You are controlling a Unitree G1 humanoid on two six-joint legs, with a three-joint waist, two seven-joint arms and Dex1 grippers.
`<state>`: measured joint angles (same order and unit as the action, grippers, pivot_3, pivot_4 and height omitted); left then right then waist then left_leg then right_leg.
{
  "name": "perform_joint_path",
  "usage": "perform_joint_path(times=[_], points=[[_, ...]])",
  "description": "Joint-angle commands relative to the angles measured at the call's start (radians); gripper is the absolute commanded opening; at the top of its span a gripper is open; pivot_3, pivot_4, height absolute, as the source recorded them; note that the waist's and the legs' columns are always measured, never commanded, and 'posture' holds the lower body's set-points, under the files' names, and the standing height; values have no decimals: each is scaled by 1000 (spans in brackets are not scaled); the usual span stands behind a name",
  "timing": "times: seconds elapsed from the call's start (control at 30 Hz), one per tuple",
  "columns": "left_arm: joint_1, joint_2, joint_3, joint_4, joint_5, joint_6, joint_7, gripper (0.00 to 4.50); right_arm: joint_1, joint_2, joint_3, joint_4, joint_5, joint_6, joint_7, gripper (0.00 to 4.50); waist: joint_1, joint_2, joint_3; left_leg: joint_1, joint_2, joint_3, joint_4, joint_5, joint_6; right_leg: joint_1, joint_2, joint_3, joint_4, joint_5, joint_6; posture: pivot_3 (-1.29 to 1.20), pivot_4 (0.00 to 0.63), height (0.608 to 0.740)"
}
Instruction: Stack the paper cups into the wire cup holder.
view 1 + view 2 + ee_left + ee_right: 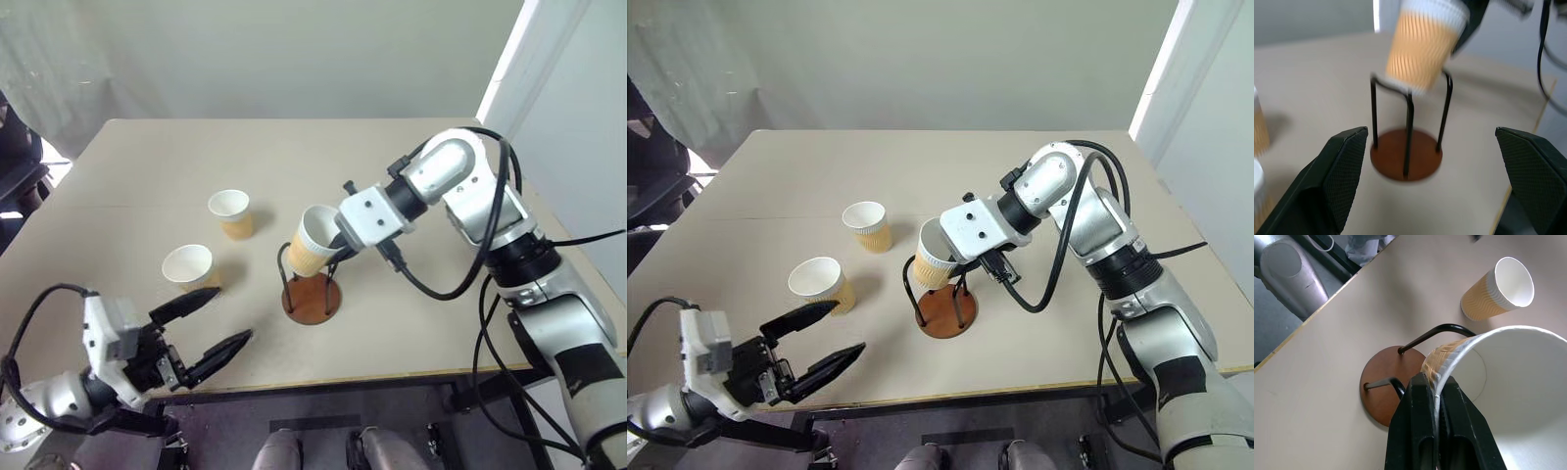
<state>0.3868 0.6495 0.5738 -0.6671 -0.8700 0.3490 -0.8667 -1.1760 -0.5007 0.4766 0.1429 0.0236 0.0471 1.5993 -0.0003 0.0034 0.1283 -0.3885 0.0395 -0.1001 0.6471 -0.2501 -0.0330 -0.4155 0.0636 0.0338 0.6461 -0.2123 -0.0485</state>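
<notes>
Above the wire cup holder (312,294) — right gripper (1436,396) angled down, clamped on tilted cup's (313,241) rim; left gripper (208,333) level, fingers apart.

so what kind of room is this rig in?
Probably an office or lab test room, not a kitchen: a plain beige table against a bare pale wall, a black chair at the side, and only the paper cups and wire cup holder laid out.

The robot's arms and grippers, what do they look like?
Both arms are silver-white with rounded joints and black cables looping alongside. The left gripper and right gripper each carry two tapered black fingers with a fine textured surface, mounted on white blocks.
</notes>
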Motion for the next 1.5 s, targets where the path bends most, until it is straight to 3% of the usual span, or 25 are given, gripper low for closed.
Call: perform_joint_path(times=[0.03,0.93,1.03,1.23,1.5], points=[[-2,-5,53,-42,-63,-9,25,4500,-27,2,1,-6,-7,-24,12,45,-1,0,0,0,0,0,0,0,0,0,0,0,0,1,0,0,150,740],[67,-3,71,-54,-51,-26,33,4500,-33,25,24,24,-29,-91,11,45,-2,0,0,0,0,0,0,0,0,0,0,0,0,0,-1,0,150,740],[69,-2,70,-55,-49,-27,35,4500,-34,30,23,32,-36,-96,9,648,-2,0,0,0,0,0,0,0,0,0,0,0,0,0,-1,0,150,740],[73,-1,74,-54,-48,-27,30,4500,-41,34,15,39,-37,-98,8,2623,-2,0,0,0,0,0,0,0,0,0,0,0,0,0,-1,0,150,740],[55,68,187,-13,-92,6,14,4500,-96,-3,-45,53,68,-57,15,2623,-2,0,0,0,0,0,0,0,0,0,0,0,0,-1,-3,0,150,740]])
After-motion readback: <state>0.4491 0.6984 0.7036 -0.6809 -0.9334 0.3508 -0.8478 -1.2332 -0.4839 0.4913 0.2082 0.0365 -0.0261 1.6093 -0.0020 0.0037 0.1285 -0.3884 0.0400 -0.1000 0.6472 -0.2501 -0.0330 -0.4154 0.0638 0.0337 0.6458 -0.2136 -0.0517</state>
